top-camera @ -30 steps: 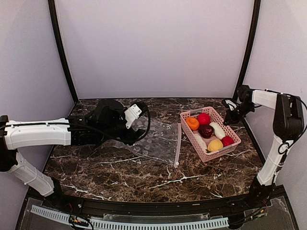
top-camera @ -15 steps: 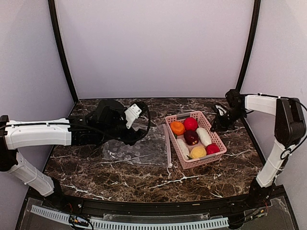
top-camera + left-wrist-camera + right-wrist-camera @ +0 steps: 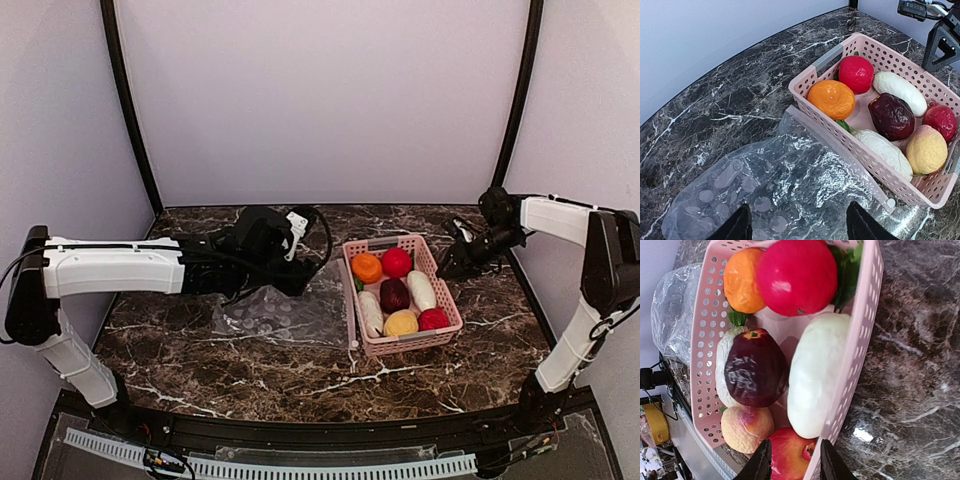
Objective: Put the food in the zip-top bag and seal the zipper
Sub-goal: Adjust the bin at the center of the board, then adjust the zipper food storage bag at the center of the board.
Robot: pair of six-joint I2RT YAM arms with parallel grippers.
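Zip-top bag lies flat beneath the spread left end effector.

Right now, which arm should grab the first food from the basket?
Right. The right gripper sits at the basket rim, jaws parted, food just beside them. The left gripper hangs open over the bag, better placed to hold that.

The top camera looks down from high at the near edge over the whole marble table. The left claw camera looks down at close range onto the zip-top bag under it, with the pink basket just beyond. The right claw camera peers closer still into that same basket, which all three views share.
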